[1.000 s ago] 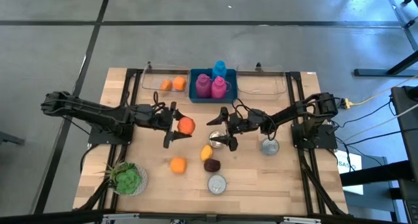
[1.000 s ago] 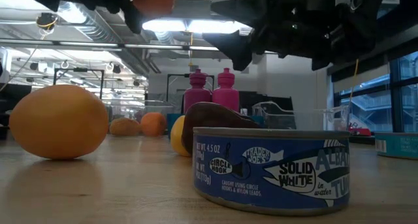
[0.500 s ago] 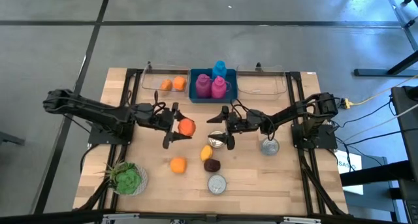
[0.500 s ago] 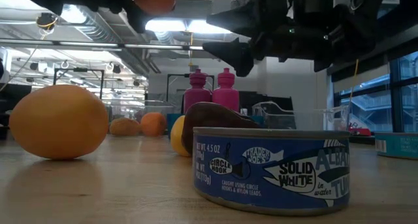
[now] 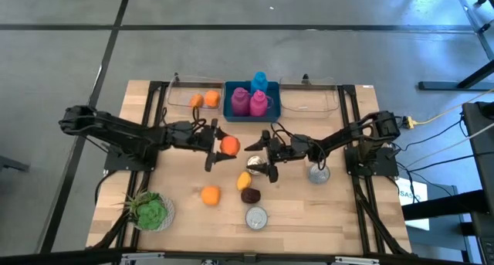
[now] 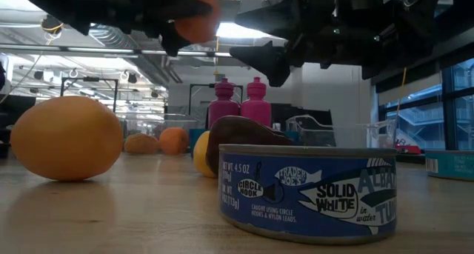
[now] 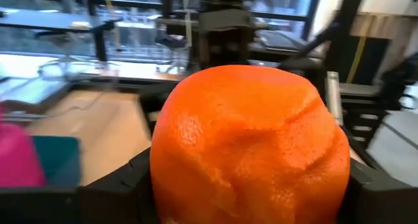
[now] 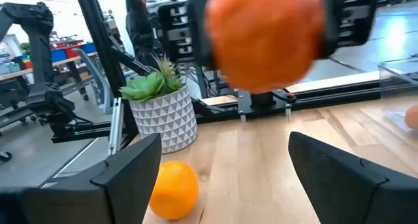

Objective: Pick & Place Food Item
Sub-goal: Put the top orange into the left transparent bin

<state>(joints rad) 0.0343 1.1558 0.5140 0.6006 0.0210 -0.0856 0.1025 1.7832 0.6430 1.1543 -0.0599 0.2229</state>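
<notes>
My left gripper [image 5: 222, 147] is shut on a bright orange [image 5: 229, 146] and holds it above the middle of the table; the fruit fills the left wrist view [image 7: 248, 145]. My right gripper [image 5: 256, 157] stands open just to the orange's right and faces it, with nothing between its fingers [image 8: 124, 178]. Below and beside it on the wood lie a yellow food item [image 5: 244, 180] and a dark brown one [image 5: 249, 195]. A second orange [image 5: 210, 195] rests on the table nearer the front. My left gripper pinches the orange between its two fingers, one on each side of the fruit [image 7: 163, 178]. The fingers [image 7: 111, 194] lie level and come from the table's left. The orange is lifted clear of the table [image 6: 196, 17].
A tuna can [image 5: 256, 217] stands near the front edge and another can [image 5: 319, 173] on the right. A potted plant [image 5: 150, 211] is at front left. At the back are a blue bin [image 5: 228, 110] with bottles, a clear tray [image 5: 181, 103] with oranges, and a second clear tray [image 5: 309, 103].
My left gripper has carried the orange toward the table's right, closer to my right gripper, and a little downward. The orange stays in the hold, clear of the table.
</notes>
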